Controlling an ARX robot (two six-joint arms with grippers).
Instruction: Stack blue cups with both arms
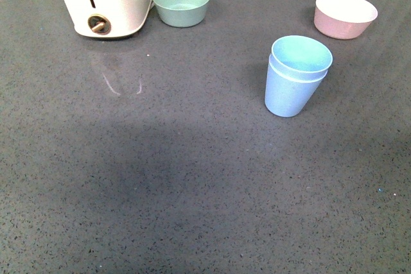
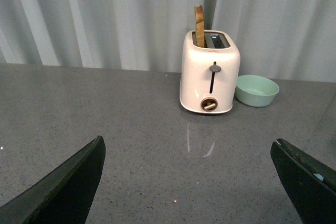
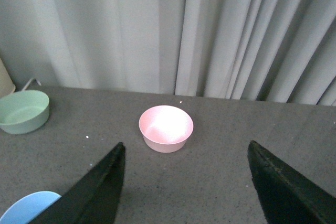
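Grey speckled countertop (image 1: 160, 178) stretches before us, bare in its near half. Our left gripper (image 2: 189, 182) and right gripper (image 3: 186, 187) each hang above it with fingers spread wide apart, holding nothing. Farther out, right of centre, the blue cups (image 1: 296, 76) stand upright, one nested inside the other, its rim riding just above the outer one's. Beyond them, near the curtain (image 3: 157, 30), sit a pink bowl (image 1: 345, 15), a sage-green bowl (image 1: 182, 4) and a cream toaster (image 2: 209, 72) with a slice of toast (image 2: 199, 25) sticking up.

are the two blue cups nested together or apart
Nested: the light-blue plastic cups stand upright as one stack, two rims showing at the top.
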